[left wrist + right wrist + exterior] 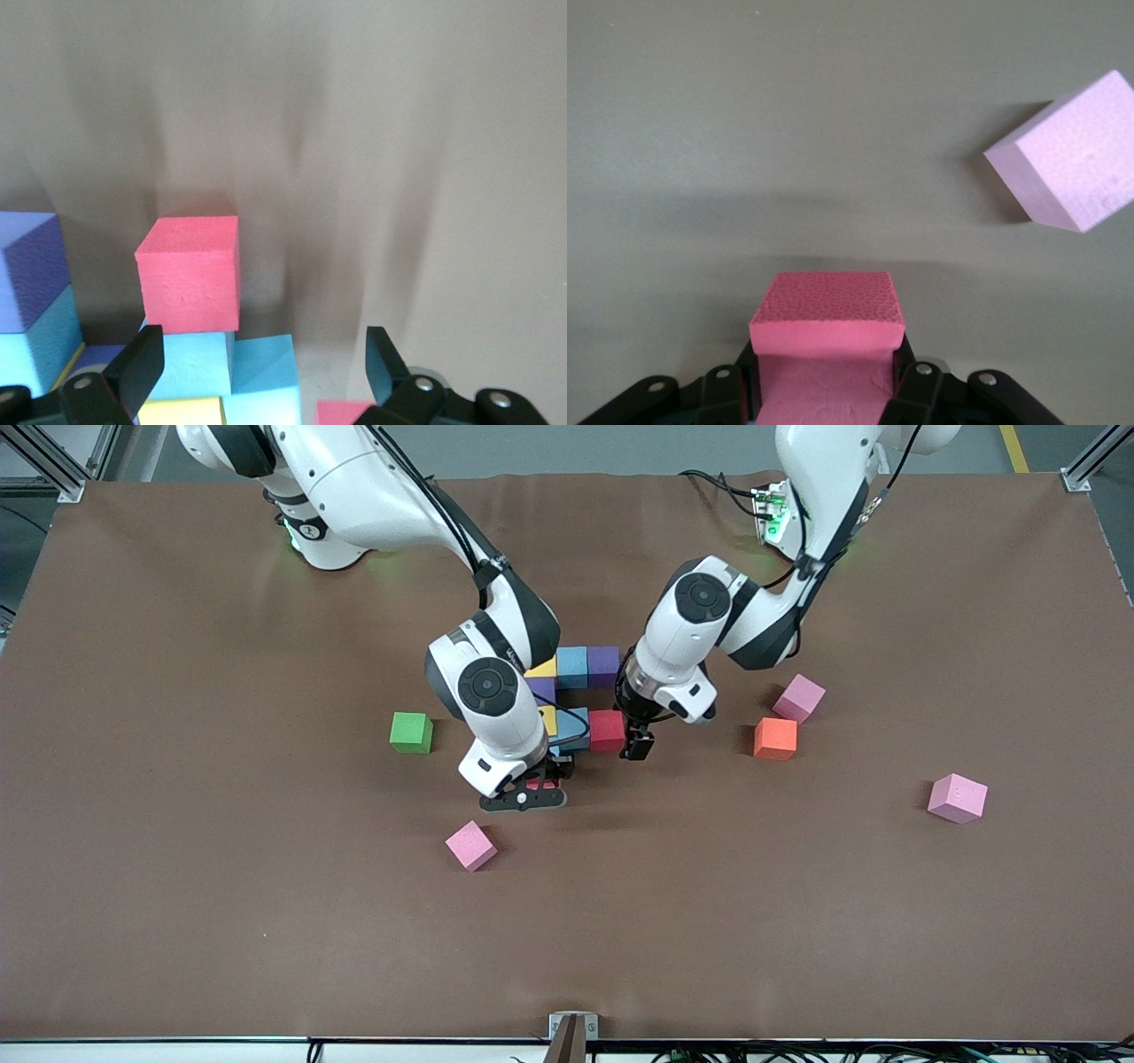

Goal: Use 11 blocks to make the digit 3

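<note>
The part-built digit 3 is a cluster of touching blocks at mid-table. A yellow, a blue and a purple cube form one bar. A purple cube links it to a bar of yellow, blue and red. My left gripper hangs open and empty beside that red cube. My right gripper is shut on a pinkish-red cube, low over the table just nearer the camera than the cluster. My right arm hides part of the cluster.
Loose cubes lie around. A green one sits toward the right arm's end. A pink one lies near the right gripper. An orange and two pink ones sit toward the left arm's end.
</note>
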`<state>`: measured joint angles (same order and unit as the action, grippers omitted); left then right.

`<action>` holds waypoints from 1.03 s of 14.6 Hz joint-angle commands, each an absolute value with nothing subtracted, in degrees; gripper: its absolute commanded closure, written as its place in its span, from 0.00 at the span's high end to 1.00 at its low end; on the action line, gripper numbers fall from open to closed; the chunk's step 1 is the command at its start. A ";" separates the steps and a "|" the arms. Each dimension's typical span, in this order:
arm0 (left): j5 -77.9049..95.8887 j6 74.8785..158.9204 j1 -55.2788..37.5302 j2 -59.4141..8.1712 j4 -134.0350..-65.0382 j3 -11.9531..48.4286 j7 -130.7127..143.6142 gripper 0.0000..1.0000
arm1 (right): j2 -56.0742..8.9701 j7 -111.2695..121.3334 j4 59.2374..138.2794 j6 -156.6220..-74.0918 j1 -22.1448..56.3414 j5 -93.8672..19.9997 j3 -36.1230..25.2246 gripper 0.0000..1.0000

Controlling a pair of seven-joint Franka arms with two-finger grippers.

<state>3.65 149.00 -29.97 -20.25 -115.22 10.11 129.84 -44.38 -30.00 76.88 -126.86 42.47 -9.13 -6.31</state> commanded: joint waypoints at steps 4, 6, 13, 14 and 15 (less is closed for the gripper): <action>2.64 140.55 -22.43 -13.98 -115.84 10.20 116.23 1.00 | -50.44 -30.32 69.53 -126.39 42.80 -9.32 -6.77 0.00; 2.64 137.30 -18.65 -14.32 -113.66 10.19 109.81 1.00 | -51.67 -30.32 68.21 -126.21 42.80 -9.23 -6.94 0.00; 2.64 133.07 -5.30 -15.82 -113.29 10.46 94.74 1.00 | -54.40 -30.15 63.11 -120.06 42.80 -4.49 -7.03 0.00; 2.72 133.07 -4.75 -15.91 -113.81 10.46 94.83 1.00 | -54.84 -30.15 62.93 -120.06 42.80 -4.31 -7.03 0.00; 2.72 133.07 -4.40 -15.91 -115.21 10.46 94.75 1.00 | -55.10 -30.15 62.84 -120.23 42.80 -4.31 -7.03 0.00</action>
<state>3.60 133.62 -5.59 -16.02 -113.58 9.72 94.59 -53.32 -30.01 65.23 -121.02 42.53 -5.21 -6.65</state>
